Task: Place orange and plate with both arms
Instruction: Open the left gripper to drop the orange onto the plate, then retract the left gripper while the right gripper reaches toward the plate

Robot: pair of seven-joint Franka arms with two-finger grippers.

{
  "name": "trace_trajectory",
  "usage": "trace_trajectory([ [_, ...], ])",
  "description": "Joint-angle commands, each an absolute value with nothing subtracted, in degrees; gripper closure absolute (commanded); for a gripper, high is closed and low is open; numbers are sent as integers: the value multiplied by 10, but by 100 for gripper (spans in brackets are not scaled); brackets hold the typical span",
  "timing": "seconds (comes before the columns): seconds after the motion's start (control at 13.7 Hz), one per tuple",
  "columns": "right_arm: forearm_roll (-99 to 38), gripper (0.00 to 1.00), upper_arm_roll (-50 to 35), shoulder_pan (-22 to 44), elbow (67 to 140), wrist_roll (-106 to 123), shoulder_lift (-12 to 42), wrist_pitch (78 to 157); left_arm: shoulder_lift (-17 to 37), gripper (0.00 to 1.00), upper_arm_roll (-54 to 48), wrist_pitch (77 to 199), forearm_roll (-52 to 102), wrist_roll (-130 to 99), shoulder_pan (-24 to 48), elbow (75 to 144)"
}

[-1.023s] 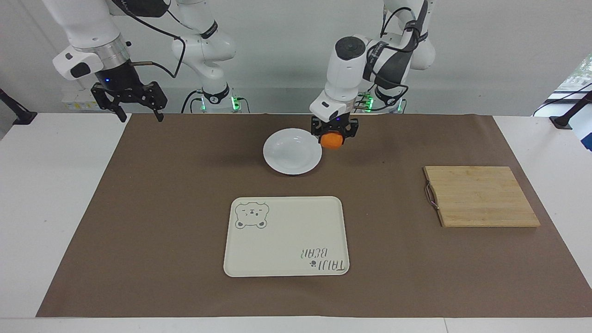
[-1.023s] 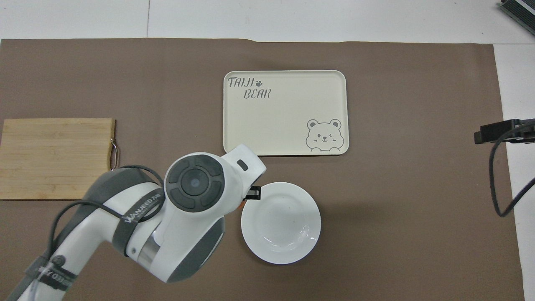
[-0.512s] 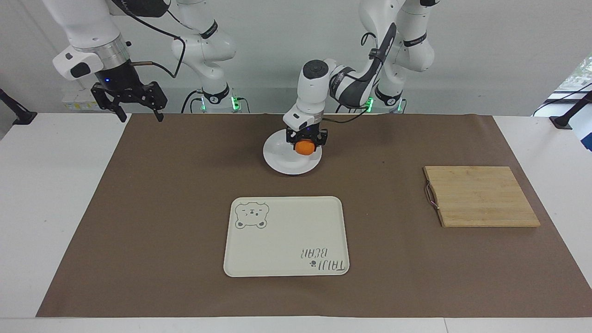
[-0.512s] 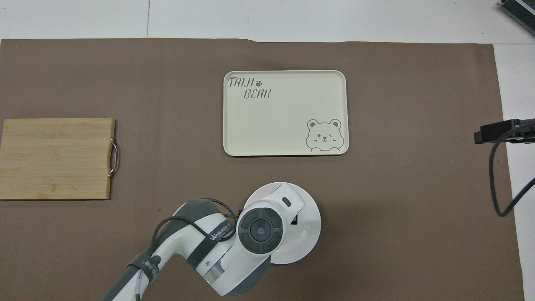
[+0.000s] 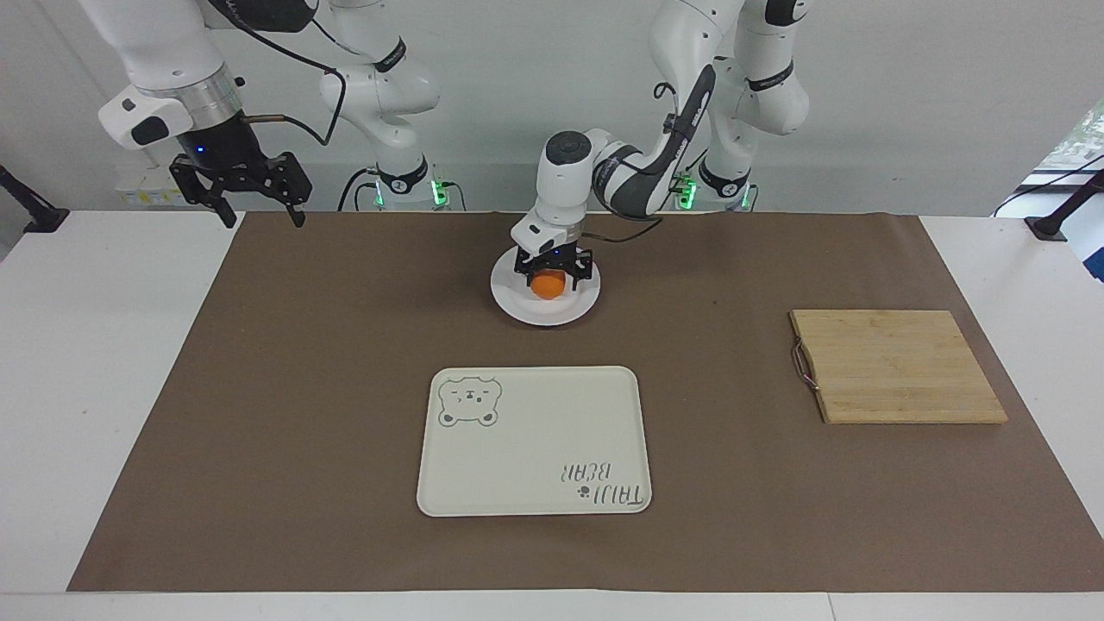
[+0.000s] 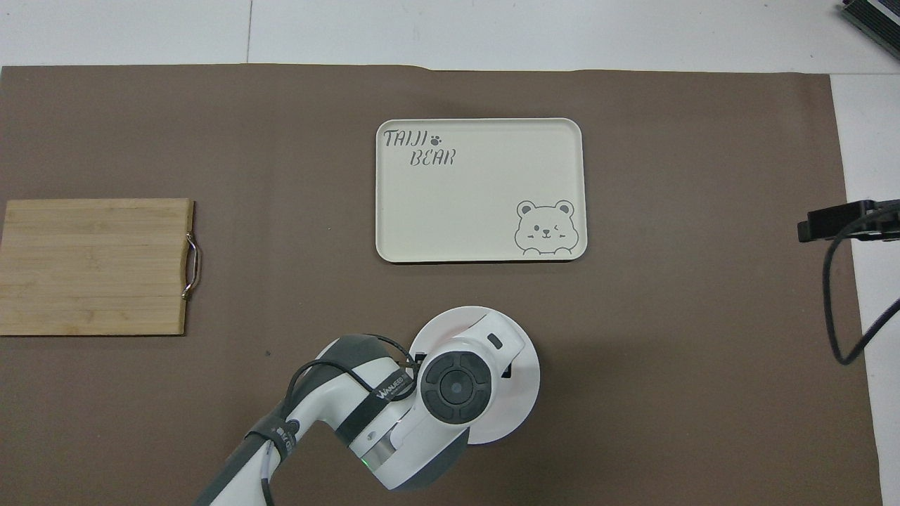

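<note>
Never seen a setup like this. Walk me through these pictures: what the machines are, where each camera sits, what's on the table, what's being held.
Two white robot arms work at a table, each ending in a black pincer. One picture faces them from across the table; the other looks down from above their end. The left pincer is down at the white plate, around the orange, open and not gripping it. The right pincer waits, open and empty, above the table's edge. A cream bear tray and a wooden cutting board lie on the brown mat.

Two white arms with dark bands, black cables, black grippers; green lights, seemingly, at their bases
</note>
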State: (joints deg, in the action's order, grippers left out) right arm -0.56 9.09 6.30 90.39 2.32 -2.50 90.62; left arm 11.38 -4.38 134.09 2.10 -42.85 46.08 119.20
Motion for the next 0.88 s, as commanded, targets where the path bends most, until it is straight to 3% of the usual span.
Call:
trace_trajectory([
  [0.0,1,0,85,58,918,18,-38,911,81,0,-43,1271,19,-413,417,1165],
  [0.8,1,0,85,58,919,18,-39,909,80,0,-43,1196,19,-153,196,1045],
])
